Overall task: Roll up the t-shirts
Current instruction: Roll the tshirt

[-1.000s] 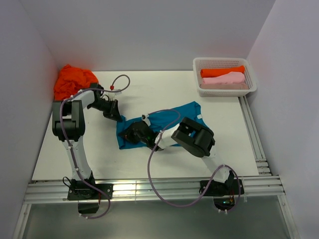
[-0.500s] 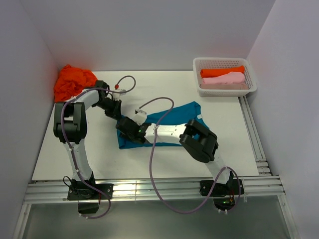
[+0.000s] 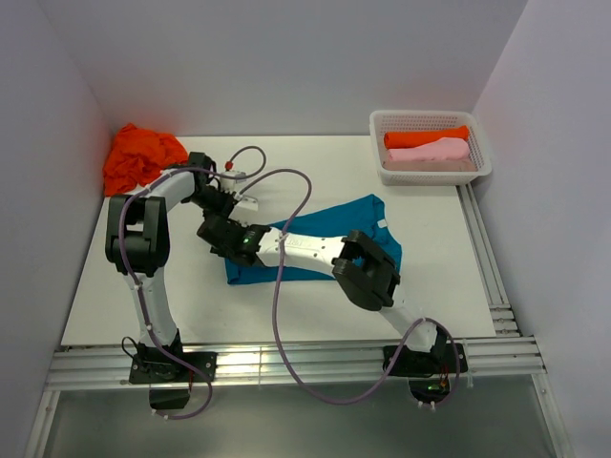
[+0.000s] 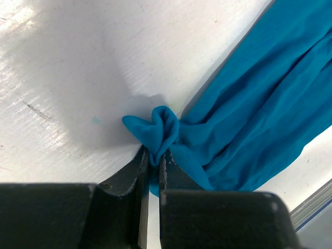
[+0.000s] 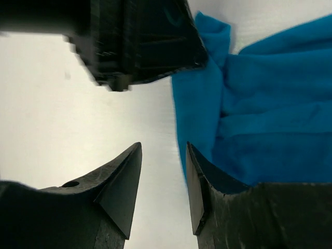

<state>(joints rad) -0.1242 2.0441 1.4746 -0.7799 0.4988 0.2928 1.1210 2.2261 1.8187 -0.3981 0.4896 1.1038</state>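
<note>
The teal-blue t-shirt (image 3: 368,219) lies folded into a long band across the middle of the table. My left gripper (image 3: 230,210) is at the band's far left corner, shut on a small bunched pinch of teal fabric (image 4: 155,129); its tips (image 4: 154,155) sit low on the white surface. My right gripper (image 3: 214,229) is stretched far left, just beside the left one. It is open and empty (image 5: 163,150) over bare table, with the shirt's left edge (image 5: 259,104) along its right finger (image 5: 199,181). The left gripper's black body (image 5: 140,36) fills the top of the right wrist view.
A crumpled orange-red t-shirt (image 3: 141,157) lies at the back left corner. A white mesh basket (image 3: 431,114) at the back right holds a rolled orange-red shirt (image 3: 425,137) and a rolled pale pink one (image 3: 439,151). Grey walls stand close on three sides.
My right gripper has risen a little near the teal shirt's left end. The left gripper has turned slightly in place.
</note>
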